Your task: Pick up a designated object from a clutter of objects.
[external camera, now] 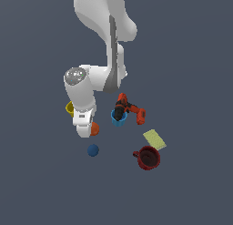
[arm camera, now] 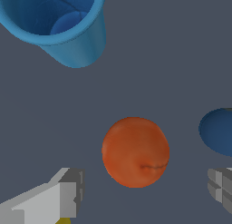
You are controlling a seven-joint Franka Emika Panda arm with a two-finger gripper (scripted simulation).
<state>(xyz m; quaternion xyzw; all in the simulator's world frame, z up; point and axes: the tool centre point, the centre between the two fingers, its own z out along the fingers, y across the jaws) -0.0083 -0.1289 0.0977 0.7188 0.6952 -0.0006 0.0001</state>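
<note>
Exterior view: the white arm bends down over the dark grey worktop [external camera: 41,183], and its jaws [external camera: 84,130] hang right beside the orange ball [external camera: 95,129], which peeks out on the exterior view's right of the white hand. Whether anything touches the ball I cannot tell from here. Just below it in that picture sits the blue ball [external camera: 93,150], a little apart. The yellow cup [external camera: 69,108] is half hidden behind the arm's wrist. Toward the exterior view's right stands the blue cup [external camera: 118,118], with the orange-red drill [external camera: 129,108] lying against it. Farther that way lie the yellow-green flat pad [external camera: 154,139] and, just beside it, the dark red mug [external camera: 148,157], upright with its mouth open to the camera.

In the wrist view the orange ball [arm camera: 135,152] rests on the worktop between the two grey fingers [arm camera: 68,196], which stand spread wide with clear gaps on both sides; they hold nothing. The blue cup [arm camera: 68,32] and an edge of the blue ball [arm camera: 219,131] also show there.
</note>
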